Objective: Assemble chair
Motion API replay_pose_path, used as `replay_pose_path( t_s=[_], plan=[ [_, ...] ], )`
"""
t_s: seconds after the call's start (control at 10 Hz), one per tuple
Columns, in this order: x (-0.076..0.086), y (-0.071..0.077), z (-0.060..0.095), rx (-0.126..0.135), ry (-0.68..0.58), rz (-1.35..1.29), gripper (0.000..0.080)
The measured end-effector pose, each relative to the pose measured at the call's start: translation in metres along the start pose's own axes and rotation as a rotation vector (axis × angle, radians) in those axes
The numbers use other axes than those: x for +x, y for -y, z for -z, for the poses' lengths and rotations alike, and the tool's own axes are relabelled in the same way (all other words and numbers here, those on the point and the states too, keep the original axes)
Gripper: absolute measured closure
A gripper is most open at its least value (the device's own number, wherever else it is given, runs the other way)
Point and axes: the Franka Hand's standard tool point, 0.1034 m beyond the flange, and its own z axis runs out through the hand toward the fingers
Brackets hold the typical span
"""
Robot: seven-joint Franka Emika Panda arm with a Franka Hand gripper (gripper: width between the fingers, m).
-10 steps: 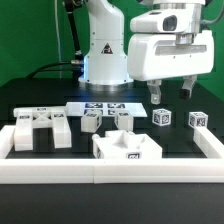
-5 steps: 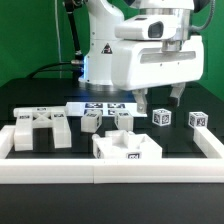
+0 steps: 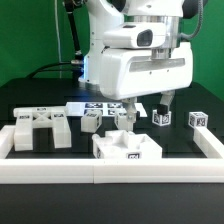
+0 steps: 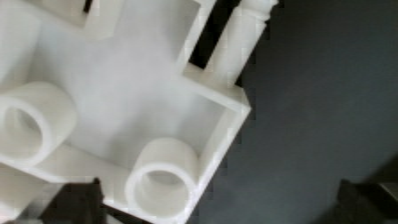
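The chair parts lie loose on the black table. A slotted seat block [image 3: 38, 128] lies at the exterior view's left, and a chunky tagged block [image 3: 128, 148] lies in front by the rail. Small tagged pieces [image 3: 92, 120] [image 3: 122, 118] [image 3: 160, 116] [image 3: 197, 119] stand in a row behind. My gripper [image 3: 147, 110] hangs open and empty above the right edge of the chunky block, in front of the row. In the wrist view a white part with round sockets [image 4: 125, 110] and a thin leg [image 4: 240, 40] fill the left half of the picture. The dark fingertips [image 4: 54, 200] show at the edge, wide apart.
The marker board [image 3: 95, 106] lies flat behind the row of pieces. A long white border rail [image 3: 110, 172] runs along the front and up both sides. The arm's white body [image 3: 140, 60] hides the table's back middle.
The arm has swung toward the exterior view's left and come lower, from above the right-hand small pieces to above the right edge of the chunky block. The gripper stays open and no part has moved.
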Motion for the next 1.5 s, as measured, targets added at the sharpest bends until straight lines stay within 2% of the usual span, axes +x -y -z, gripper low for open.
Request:
replay_pose_path(
  t_s=[0.2, 0.3, 0.7, 0.9, 1.2, 1.5],
  plan=[
    [-0.001, 0.000, 0.000, 0.000, 0.001, -0.005, 0.0150],
    [-0.002, 0.001, -0.003, 0.002, 0.008, -0.098, 0.0150],
    [0.002, -0.012, -0.023, 0.046, 0.056, -0.189, 0.0150],
    [0.003, -0.013, -0.035, 0.048, 0.055, -0.189, 0.0150],
    [0.001, -0.007, -0.047, 0.053, 0.058, -0.186, 0.0150],
    [-0.002, 0.000, -0.051, 0.056, 0.061, -0.180, 0.0150]
  ],
)
